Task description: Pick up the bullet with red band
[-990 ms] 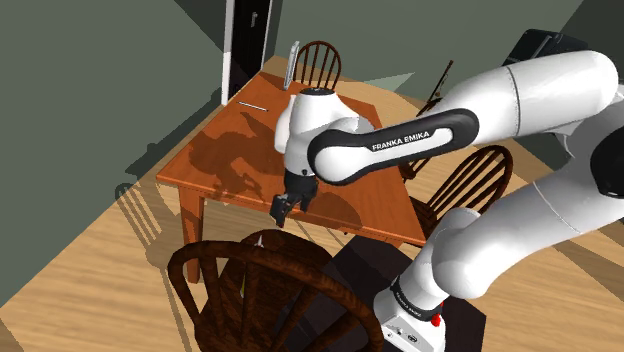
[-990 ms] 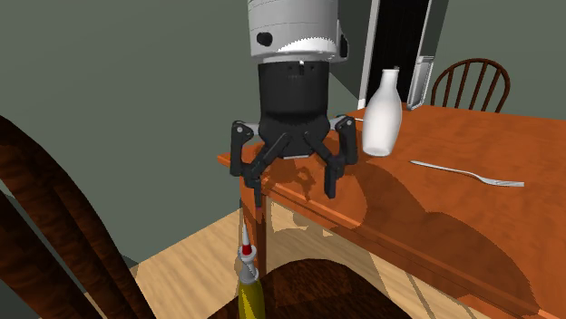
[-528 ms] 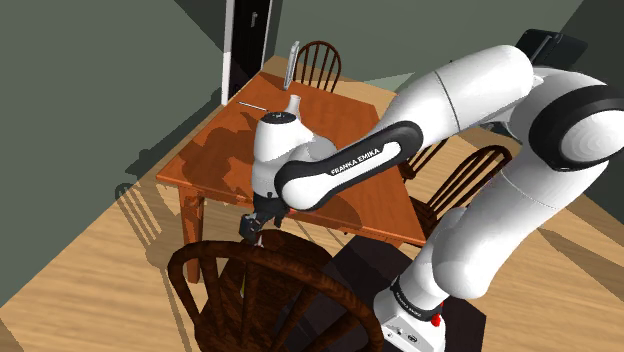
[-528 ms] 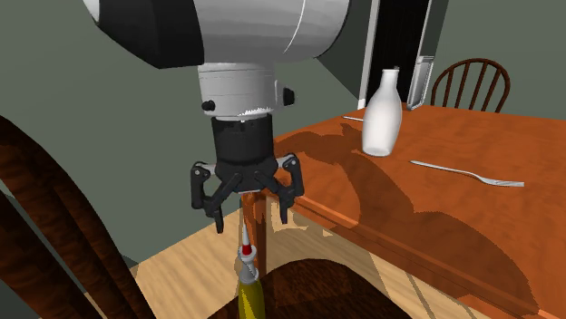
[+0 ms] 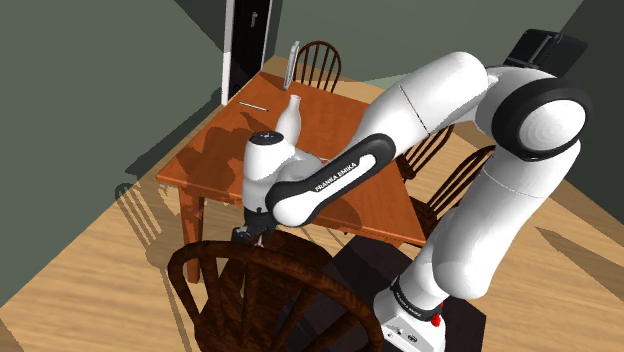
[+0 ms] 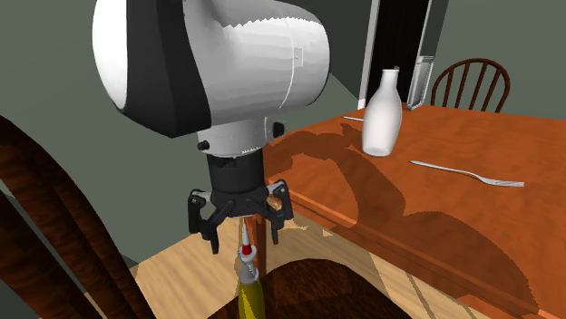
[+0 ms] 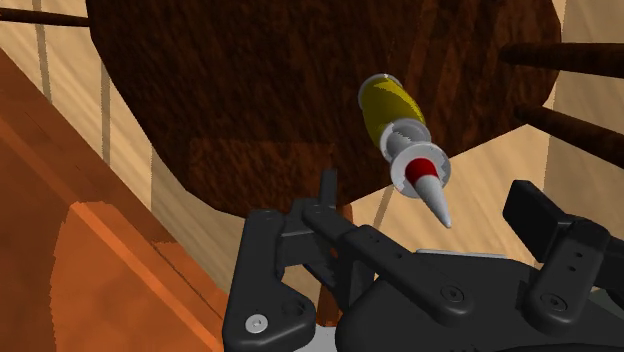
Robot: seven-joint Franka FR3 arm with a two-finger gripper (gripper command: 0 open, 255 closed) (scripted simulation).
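Wrist view shows bullet (image 7: 403, 140) standing on chair seat (image 7: 250, 90).

An orange-brown wooden table (image 6: 453, 217) fills the middle of the room. On it a white bottle (image 6: 382, 113) stands upright toward the far end, and a fork (image 6: 467, 173) lies flat nearer, at the second exterior view's right. At the far side sits a dark round-backed chair (image 6: 472, 83), beside a doorway (image 6: 399, 45) that opens on a black area. Another dark chair (image 5: 260, 290) stands at the near end.
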